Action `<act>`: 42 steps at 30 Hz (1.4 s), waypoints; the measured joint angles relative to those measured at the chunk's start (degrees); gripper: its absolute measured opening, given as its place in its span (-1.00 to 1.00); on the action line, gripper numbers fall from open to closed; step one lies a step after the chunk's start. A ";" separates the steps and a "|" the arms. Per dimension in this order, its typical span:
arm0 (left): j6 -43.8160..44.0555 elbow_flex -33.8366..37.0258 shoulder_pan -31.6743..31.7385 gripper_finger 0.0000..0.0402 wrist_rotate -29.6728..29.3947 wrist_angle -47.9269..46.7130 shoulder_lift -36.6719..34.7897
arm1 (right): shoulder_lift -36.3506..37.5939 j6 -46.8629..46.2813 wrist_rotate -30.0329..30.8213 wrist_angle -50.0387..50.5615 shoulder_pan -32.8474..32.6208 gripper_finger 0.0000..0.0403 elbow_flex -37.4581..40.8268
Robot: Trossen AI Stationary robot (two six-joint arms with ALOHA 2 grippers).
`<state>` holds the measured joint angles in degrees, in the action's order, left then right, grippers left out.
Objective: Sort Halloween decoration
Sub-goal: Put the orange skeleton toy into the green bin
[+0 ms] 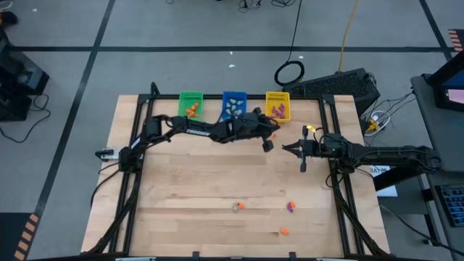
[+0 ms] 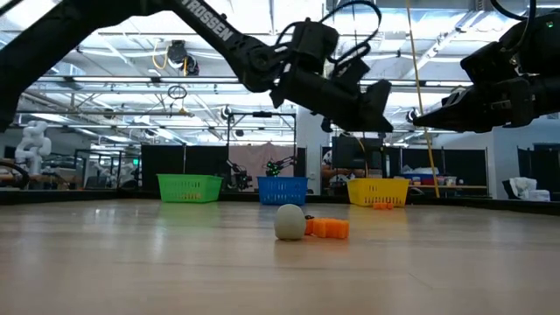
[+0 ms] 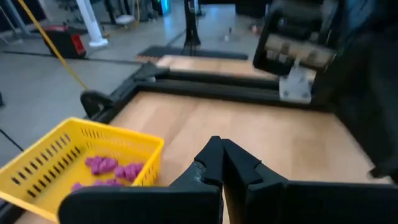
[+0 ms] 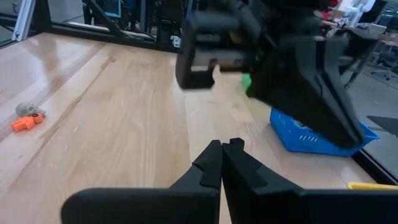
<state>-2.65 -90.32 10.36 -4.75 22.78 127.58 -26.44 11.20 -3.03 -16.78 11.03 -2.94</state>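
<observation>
The Halloween decoration lies partly loose near the table's front: a pale piece beside an orange one (image 1: pixel 238 206), a purple-and-orange piece (image 1: pixel 291 207) and an orange piece (image 1: pixel 284 232). The low view shows the pale piece (image 2: pixel 290 221) and the orange one (image 2: pixel 329 228) resting on the wood. More pieces lie in the bins. My left gripper (image 1: pixel 269 143) is shut with nothing in it, above the table just in front of the yellow bin (image 3: pixel 74 162). My right gripper (image 1: pixel 285 148) is shut and held off the table at the right, pointing at the left gripper.
Along the far edge stand a green bin (image 1: pixel 191 104) with orange pieces, a blue bin (image 1: pixel 233 106) with pale pieces and the yellow bin (image 1: pixel 278 106) with purple pieces. A black frame (image 1: pixel 328 123) borders the table. Bare wood (image 1: pixel 203 181) spreads across the middle.
</observation>
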 joint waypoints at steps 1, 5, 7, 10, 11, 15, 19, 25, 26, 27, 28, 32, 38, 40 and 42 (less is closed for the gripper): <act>0.41 1.11 -0.09 -1.00 -0.05 1.68 -0.57 | 0.00 0.00 -0.02 0.08 0.01 -1.00 -0.02; 0.81 7.04 -0.67 -1.00 -0.07 6.19 -3.28 | 0.00 0.00 -0.02 0.44 0.00 -1.00 -0.02; 0.87 9.99 -0.97 -1.00 -0.13 8.31 -4.74 | 0.00 0.00 -0.02 0.43 0.02 -1.00 -0.02; 0.81 14.94 -1.69 -1.00 -0.29 10.89 -7.90 | 0.02 0.00 -0.02 0.55 0.02 -1.00 0.00; 0.81 16.75 -2.01 -1.00 -0.31 11.56 -8.96 | 0.01 -0.01 0.00 0.55 0.01 -1.00 -0.02; -0.87 23.50 -3.38 -1.00 -0.28 11.94 -14.09 | 0.02 0.00 0.00 0.81 0.02 -1.00 -0.01; -1.14 30.12 -3.99 -1.00 -0.33 11.53 -20.68 | 0.02 0.00 0.04 0.93 0.02 -1.00 -0.02; -2.37 37.42 -4.06 -1.00 -0.87 12.05 -29.37 | 0.00 0.00 -0.01 0.99 0.00 -1.00 -0.02; -2.29 38.06 -4.06 -1.00 -1.05 12.26 -30.44 | 0.00 0.00 0.07 0.99 0.00 -1.00 -0.02; -2.25 38.64 -4.20 -1.00 -1.13 12.83 -31.63 | 0.00 0.00 0.04 0.99 0.02 -1.00 -0.02; -2.28 39.59 -4.43 -1.00 -1.26 12.41 -32.90 | 0.00 0.00 -0.02 1.01 0.00 -1.00 -0.02; -4.38 40.49 -4.93 -1.00 -1.31 13.05 -34.00 | 0.00 0.00 0.17 1.23 0.01 -1.00 -0.02; -5.18 40.25 -4.89 -1.00 -1.36 15.22 -34.01 | 0.00 0.00 0.16 2.16 0.01 -1.00 -0.02; -5.18 40.25 -5.24 -1.00 -1.51 15.86 -33.84 | 0.00 0.00 0.18 2.26 0.02 -1.00 -0.02; -5.43 40.23 -5.30 -1.00 -1.58 15.94 -33.46 | 0.00 0.00 0.18 2.39 0.02 -1.00 -0.02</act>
<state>-8.08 -50.09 5.06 -6.33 38.72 94.12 -26.44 11.20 -2.86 -14.39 11.05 -2.96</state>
